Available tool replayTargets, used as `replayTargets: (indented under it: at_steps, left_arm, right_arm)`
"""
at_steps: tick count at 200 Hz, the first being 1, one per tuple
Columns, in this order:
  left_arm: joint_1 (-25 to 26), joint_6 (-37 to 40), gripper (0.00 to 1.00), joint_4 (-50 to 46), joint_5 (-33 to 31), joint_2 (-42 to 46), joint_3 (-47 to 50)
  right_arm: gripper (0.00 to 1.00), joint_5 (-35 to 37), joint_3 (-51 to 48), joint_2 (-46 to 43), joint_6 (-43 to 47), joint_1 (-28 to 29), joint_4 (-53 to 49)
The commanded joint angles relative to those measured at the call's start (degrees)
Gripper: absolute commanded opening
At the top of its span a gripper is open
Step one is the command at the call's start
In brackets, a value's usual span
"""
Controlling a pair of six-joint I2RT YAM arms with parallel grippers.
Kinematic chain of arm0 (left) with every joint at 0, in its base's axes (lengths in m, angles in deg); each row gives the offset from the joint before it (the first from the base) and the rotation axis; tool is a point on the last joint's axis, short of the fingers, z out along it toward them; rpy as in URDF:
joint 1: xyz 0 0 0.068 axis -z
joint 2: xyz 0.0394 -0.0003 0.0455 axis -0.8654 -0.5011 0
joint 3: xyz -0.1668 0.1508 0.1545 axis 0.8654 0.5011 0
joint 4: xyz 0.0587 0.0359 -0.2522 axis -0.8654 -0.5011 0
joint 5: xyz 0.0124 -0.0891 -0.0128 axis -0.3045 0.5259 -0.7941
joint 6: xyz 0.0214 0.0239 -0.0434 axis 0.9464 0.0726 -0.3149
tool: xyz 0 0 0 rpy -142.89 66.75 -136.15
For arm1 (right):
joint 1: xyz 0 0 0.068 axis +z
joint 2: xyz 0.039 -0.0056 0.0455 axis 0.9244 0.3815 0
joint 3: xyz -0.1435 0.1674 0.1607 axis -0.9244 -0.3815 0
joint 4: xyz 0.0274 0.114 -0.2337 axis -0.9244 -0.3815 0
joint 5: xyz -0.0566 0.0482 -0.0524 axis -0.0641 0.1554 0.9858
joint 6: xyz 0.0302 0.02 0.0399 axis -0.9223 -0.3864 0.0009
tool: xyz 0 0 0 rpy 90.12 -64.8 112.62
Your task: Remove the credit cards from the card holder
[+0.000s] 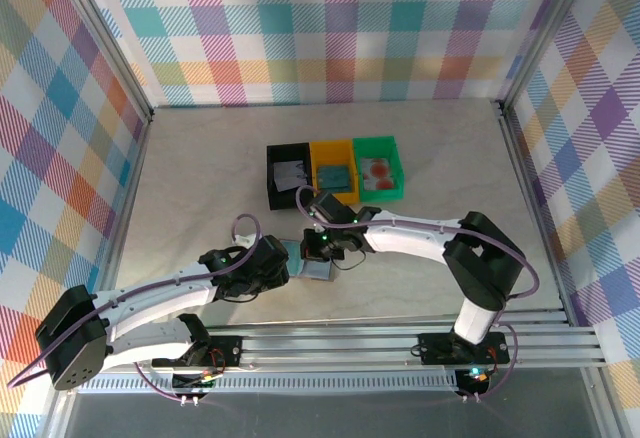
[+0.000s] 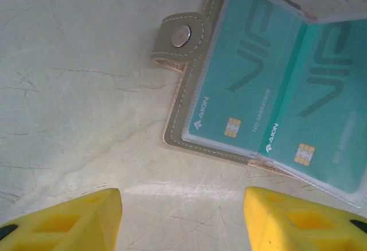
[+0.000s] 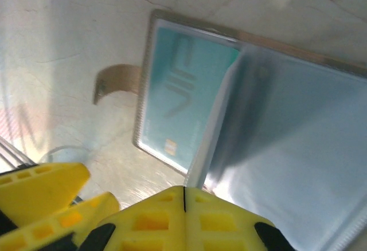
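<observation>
Left fingers (image 2: 74, 219) wide by card holder (image 2: 179, 116) (credit cards (image 2: 246, 73) inside); right fingers (image 3: 149, 219) closed.

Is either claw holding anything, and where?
The right claw seems to pinch the holder by the edge of a clear sleeve; the left claw is open, holding nothing.

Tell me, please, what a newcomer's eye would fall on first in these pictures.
Probably the open card holder lying on the table, with two teal credit cards behind clear sleeves, close in the left wrist view. Next, the bright checked walls and the black tray, yellow tray and green tray in a row farther back.
</observation>
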Motion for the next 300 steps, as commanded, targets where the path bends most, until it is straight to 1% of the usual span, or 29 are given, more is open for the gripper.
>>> replayTargets:
  at_steps: [1, 46, 79, 132, 157, 167, 176, 189, 203, 221, 256, 300]
  left_arm:
    - [-0.6, -0.34, 0.58, -0.89, -0.73, 0.79, 0.83]
    - [-1.02, -0.07, 0.59, 0.55, 0.01, -0.71, 0.83]
    - [-1.13, -0.07, 0.59, 1.76, 0.71, -2.03, 0.78]
    - [-1.12, -0.16, 0.59, 3.21, 1.55, -3.64, 0.39]
    - [-1.14, -0.16, 0.59, 3.68, 2.22, -4.99, -0.12]
    - [-1.13, -0.16, 0.59, 3.85, 2.15, -5.22, -0.18]
    - [-1.21, -0.04, 0.59, 4.15, 2.14, -5.24, -0.43]
    - [-1.57, 0.89, 0.59, 4.76, 2.26, -5.56, -0.71]
    - [-2.66, 2.38, 0.59, 5.58, 2.79, -6.44, -0.76]
    - [-5.27, 3.88, 0.59, 7.69, 6.13, -7.5, -0.04]
    - [-7.93, 5.26, 0.59, 6.69, 6.74, -9.77, -1.27]
    - [-8.53, 5.56, 0.59, 6.96, 7.98, -12.81, -1.86]
  right_arm:
    - [0.0, 2.58, -3.81, -2.03, 0.31, 0.2, -3.81]
    - [0.0, 2.94, -9.97, -6.03, -0.47, -2.1, -2.9]
    - [0.0, 2.9, -12.35, -8.15, 0.14, -4.32, -3.3]
    - [0.0, 2.7, -13.53, -10.37, 1.9, -6.5, -4.73]
    - [0.0, 1.37, -13.55, -11.86, 3.42, -7.35, -4.54]
    - [0.11, -0.09, -13.6, -12.93, 4.33, -7.35, -2.9]
    - [0.18, -2.84, -13.8, -13.67, 5.32, -7.35, -0.63]
    - [0.22, -4.97, -13.7, -14.25, 5.64, -7.26, 1.25]
    - [0.23, -8.03, -13.73, -13.98, 5.78, -7.19, 4.27]
    - [0.24, -10.94, -12.65, -12.45, 5.04, -6.51, 6.58]
    - [0.22, -10.36, -10.2, -8.24, 0.32, -4.93, 8.12]
    - [0.22, -8.97, -7.15, -3.16, -4.08, -2.34, 10.29]
